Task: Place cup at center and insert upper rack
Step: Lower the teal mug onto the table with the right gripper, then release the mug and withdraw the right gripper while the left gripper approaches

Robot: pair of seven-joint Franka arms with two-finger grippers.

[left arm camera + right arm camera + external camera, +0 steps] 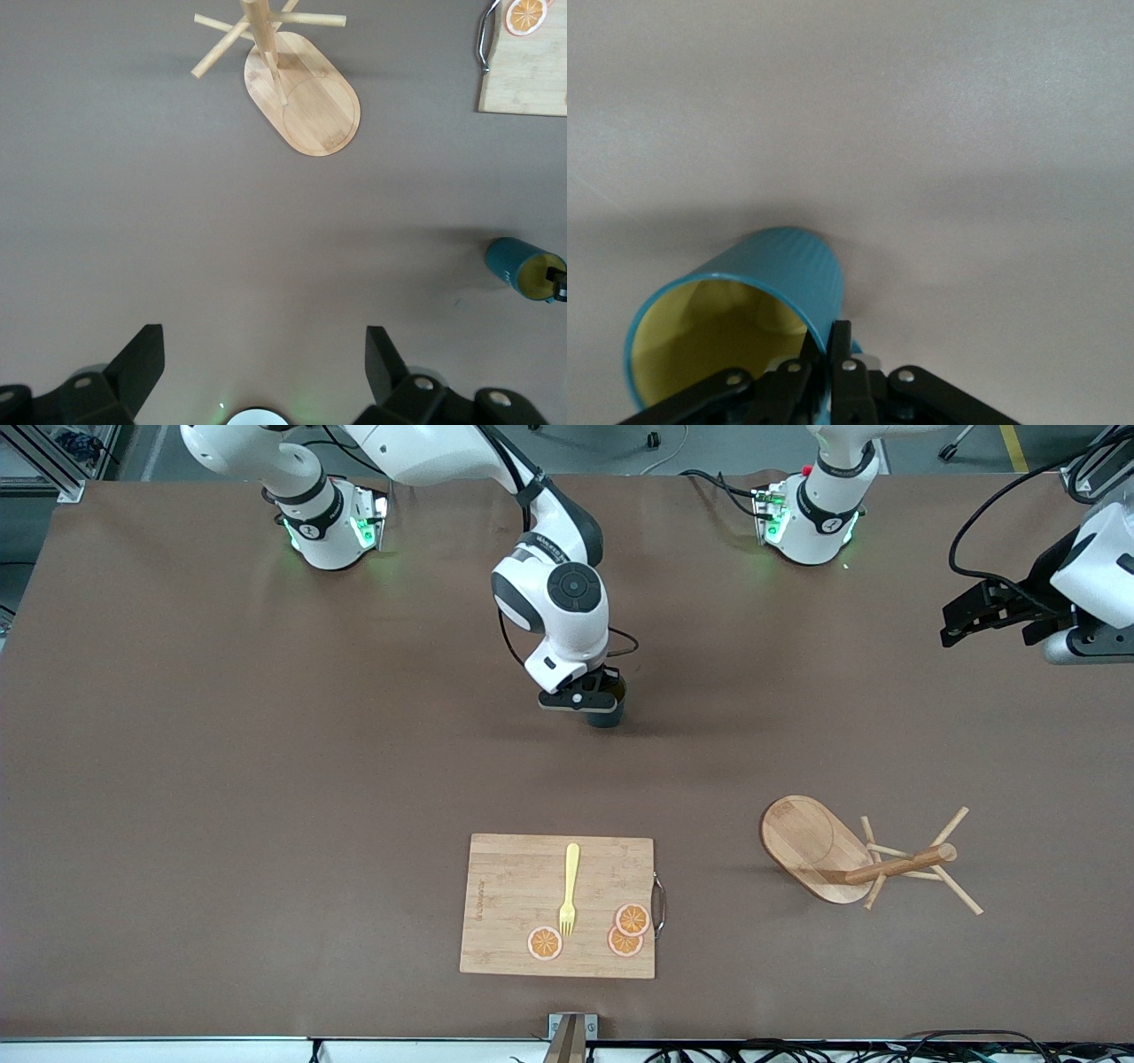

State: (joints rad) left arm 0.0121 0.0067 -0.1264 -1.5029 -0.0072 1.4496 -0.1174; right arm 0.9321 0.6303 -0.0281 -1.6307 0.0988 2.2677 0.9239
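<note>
Step one in hand: right gripper [592,707], fingers closed on the teal cup's [744,310] rim at frame centre, next releases; left gripper [257,363] waits wide open, empty, upper right; mug tree [850,855] upright, lower right.

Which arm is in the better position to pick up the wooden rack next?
The left arm. Its gripper is open and free over the table's left-arm end, with the upper rack standing upright on that side. The right gripper is shut on the cup at the table's middle.

Lab: 2 table-mounted arms [567,602], cables [992,1036].
</note>
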